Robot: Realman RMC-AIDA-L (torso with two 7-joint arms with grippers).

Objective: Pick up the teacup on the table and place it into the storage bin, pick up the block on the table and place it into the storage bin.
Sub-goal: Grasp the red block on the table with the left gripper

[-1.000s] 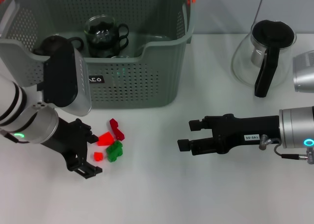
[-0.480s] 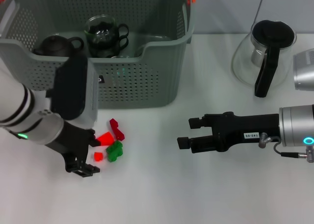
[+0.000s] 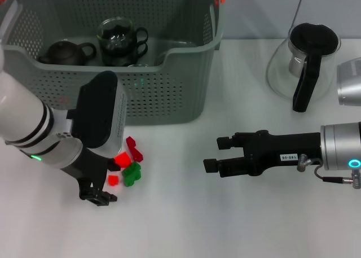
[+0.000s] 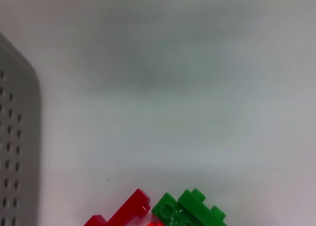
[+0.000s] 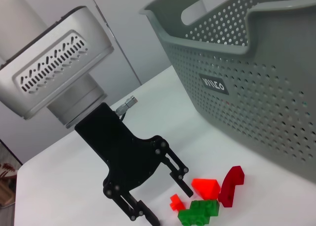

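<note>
Several small blocks lie on the white table in front of the storage bin (image 3: 169, 94): an orange-red block (image 3: 122, 158), a dark red one (image 3: 134, 148), a green one (image 3: 132, 174) and a tiny red one (image 3: 113, 179). My left gripper (image 3: 106, 182) is low over the table and open, with the tiny red block (image 5: 176, 203) between its fingers (image 5: 181, 182). The left wrist view shows only the dark red block (image 4: 121, 217), the green block, a sliver of the orange-red block and the bin wall (image 4: 17, 152). Two stacked glass teacups (image 3: 117, 39) stand inside the bin. My right gripper (image 3: 217, 154) hovers open to the right.
A dark teapot (image 3: 66, 52) sits in the bin beside the cups. A glass pot with a black handle (image 3: 304, 63) stands at the back right. Bare table lies between the blocks and the right gripper.
My left arm has swung right towards the blocks, uncovering the teapot in the bin, and its gripper has turned a little beside the tiny red block. The right arm has stayed still.
</note>
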